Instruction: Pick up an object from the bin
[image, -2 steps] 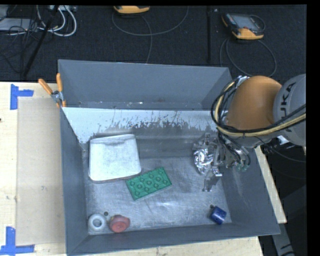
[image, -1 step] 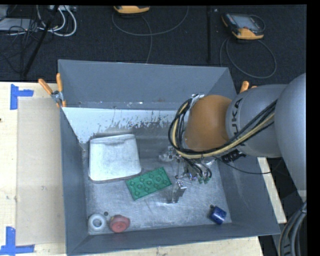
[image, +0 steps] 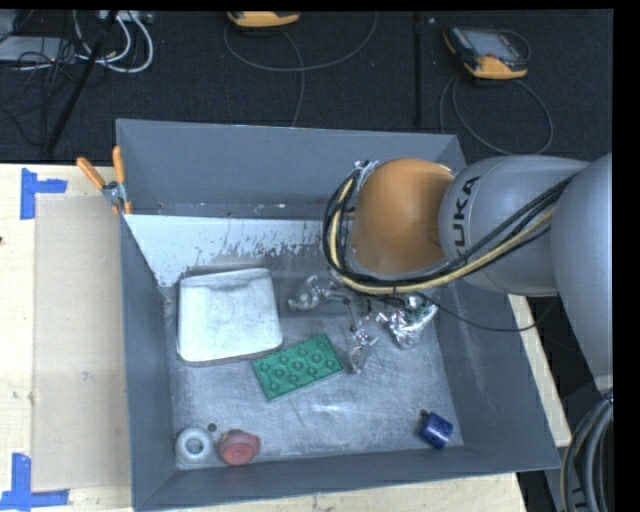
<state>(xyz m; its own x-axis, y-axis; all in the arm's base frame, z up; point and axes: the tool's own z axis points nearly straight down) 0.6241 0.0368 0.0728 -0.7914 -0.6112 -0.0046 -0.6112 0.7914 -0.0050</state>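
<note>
My gripper (image: 336, 323) hangs below the arm's orange cover in the middle of the bin, a little right of centre. Its metal fingers (image: 358, 350) stand apart, so it is open with nothing between them. The lower fingertip is just off the right end of a flat green studded building plate (image: 298, 366) that lies tilted on the bin floor. A white square tray-like lid (image: 228, 314) lies to the left of the gripper, touching the plate's upper left edge.
A small blue block (image: 434, 429) sits near the front right corner. At the front left, a red round cap (image: 239, 447) lies beside a grey-white ring (image: 194, 445). The arm and its cables cover the bin's right side.
</note>
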